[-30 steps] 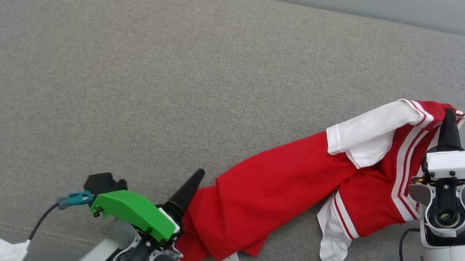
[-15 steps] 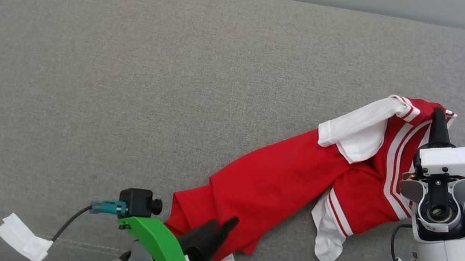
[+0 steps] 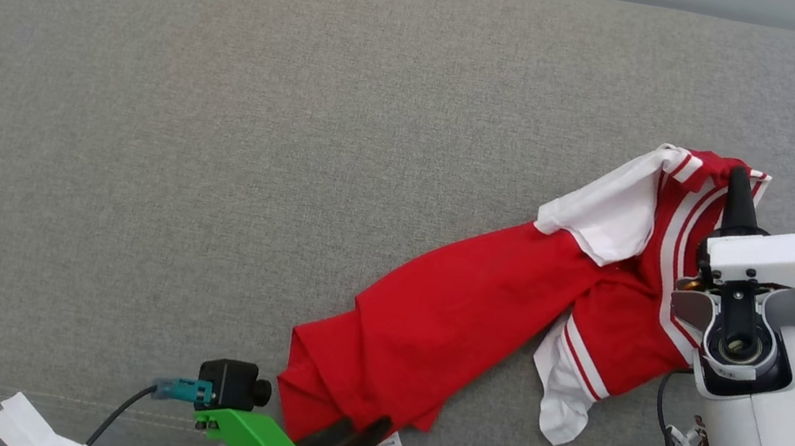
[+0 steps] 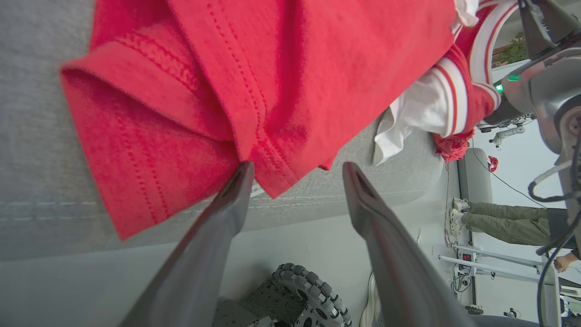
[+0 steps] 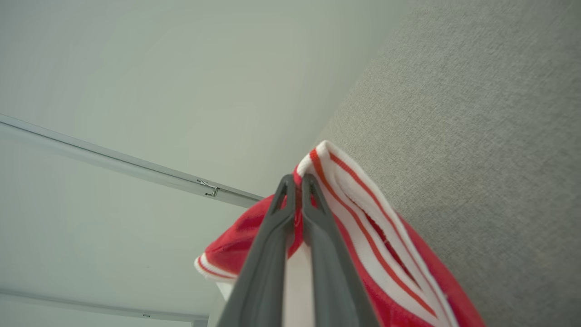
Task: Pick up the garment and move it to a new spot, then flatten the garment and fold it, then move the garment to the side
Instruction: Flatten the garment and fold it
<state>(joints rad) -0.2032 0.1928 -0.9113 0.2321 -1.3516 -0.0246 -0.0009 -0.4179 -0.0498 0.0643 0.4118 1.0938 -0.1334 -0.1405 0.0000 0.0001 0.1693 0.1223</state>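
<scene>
While the left jaws stand wide apart with nothing in them, just at the near hem of the garment (image 3: 463,315), your first risk sits there. One finger (image 4: 218,218) meets the hem corner and the other (image 4: 381,236) stands clear of the cloth. Close now and you may pinch a single loose layer, or miss altogether. That hem is doubled into several folds, so catching one fold would likely leave the rest bunched when you pull. The label (image 3: 393,442) at the corner is also easy to grab by mistake. The hem lies close to the cushion (image 3: 217,144) front edge and could slide off.

You have the garment lying as a rumpled diagonal band on the right half of the cushion, from the near hem up to its raised far end. There the right jaws are shut tight on the striped trim. The bite looks thin, near the trim's very edge, so a hard tug from the left could slip it free and drop that end in a heap. Pulling both ends apart while one white sleeve lies folded across the body could twist the cloth rather than flatten it.

Count, left to right: one scrap of white tape (image 3: 32,428), one pair of left jaws, one label, one garment with two white sleeves, one pair of right jaws, and one person (image 4: 499,222), seen by the legs.
</scene>
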